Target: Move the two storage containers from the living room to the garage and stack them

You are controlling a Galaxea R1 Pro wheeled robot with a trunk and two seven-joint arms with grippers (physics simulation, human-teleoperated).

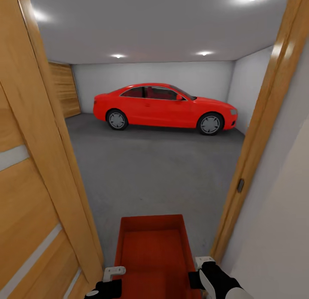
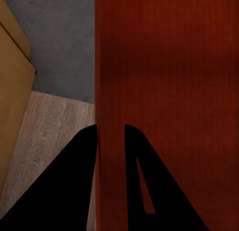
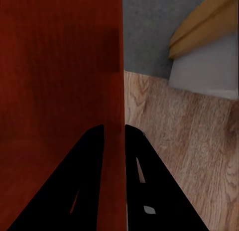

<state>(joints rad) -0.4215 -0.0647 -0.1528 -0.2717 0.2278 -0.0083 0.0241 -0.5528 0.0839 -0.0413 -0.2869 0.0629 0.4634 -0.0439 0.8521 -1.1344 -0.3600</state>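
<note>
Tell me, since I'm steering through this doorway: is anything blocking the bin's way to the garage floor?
Nothing visible. The storage container, gripped on both side walls by the left pincer and right pincer, faces bare concrete floor. The red car stands far back; the door frame flanks closely.

Both arms are reaching forward at the head view's lower edge. The left gripper [image 2: 110, 134] is clamping one side wall of the storage container [image 1: 151, 251] between its fingers; the right gripper [image 3: 114, 131] is clamping the opposite wall.
</note>
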